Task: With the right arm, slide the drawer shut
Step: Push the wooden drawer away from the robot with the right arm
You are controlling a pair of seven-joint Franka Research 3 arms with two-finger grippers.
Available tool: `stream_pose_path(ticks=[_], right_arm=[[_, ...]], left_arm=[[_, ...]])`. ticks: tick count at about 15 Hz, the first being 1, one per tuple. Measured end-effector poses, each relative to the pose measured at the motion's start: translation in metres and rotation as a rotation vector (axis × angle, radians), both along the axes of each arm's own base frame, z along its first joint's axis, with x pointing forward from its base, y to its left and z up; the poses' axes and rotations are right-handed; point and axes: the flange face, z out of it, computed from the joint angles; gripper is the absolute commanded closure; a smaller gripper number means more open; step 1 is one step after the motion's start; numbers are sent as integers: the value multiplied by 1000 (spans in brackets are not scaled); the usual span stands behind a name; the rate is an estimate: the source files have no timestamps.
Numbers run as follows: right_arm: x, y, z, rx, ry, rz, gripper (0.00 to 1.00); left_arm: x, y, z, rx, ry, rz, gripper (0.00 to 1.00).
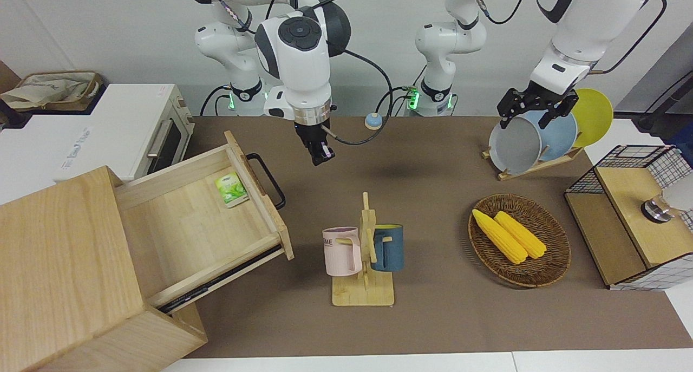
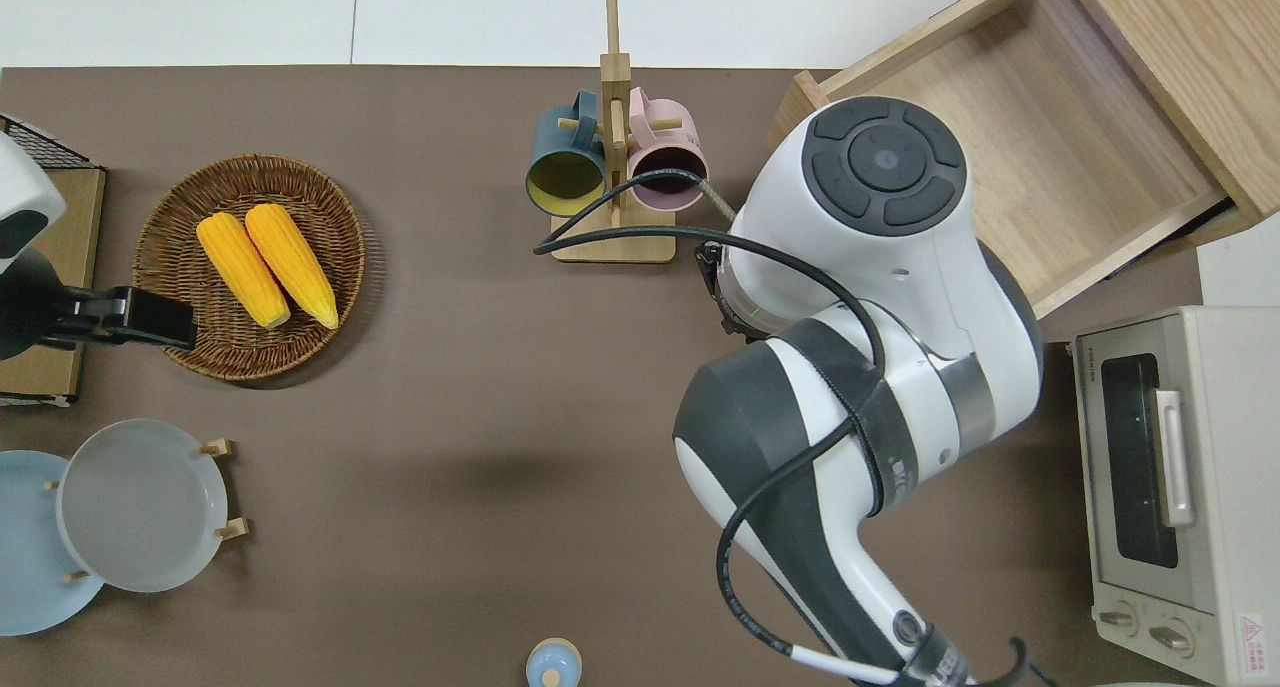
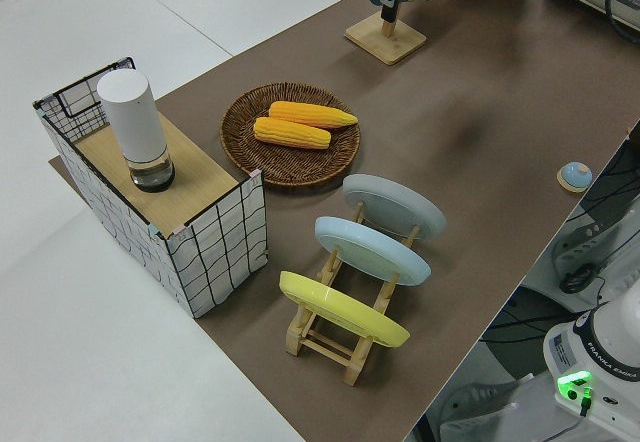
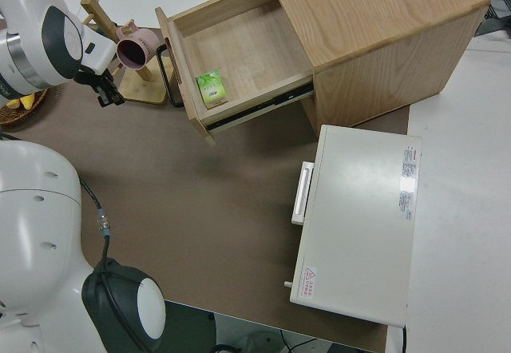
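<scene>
Fingers of the right gripper (image 1: 321, 154) look nearly together and hold nothing; it hangs over bare table near the drawer (image 1: 203, 220). The drawer is pulled far out of the wood cabinet (image 1: 65, 274), a green packet (image 1: 231, 189) inside. I think the gripper should come low against the black handle (image 1: 268, 180) and push straight along the rails. The mug rack (image 1: 364, 258) stands near, so little room is on that side. The left arm is parked.
</scene>
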Motion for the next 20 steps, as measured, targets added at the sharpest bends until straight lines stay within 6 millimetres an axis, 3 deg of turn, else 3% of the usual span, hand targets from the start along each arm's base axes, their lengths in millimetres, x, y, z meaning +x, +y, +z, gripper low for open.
stream_pose_path(ticks=[9, 20], right_arm=[[12, -10, -35, -25, 17, -22, 1000], [43, -63, -37, -26, -44, -28, 1000]], left_arm=[[0, 0, 0, 0, 0, 0, 7], [0, 0, 0, 0, 0, 0, 7]])
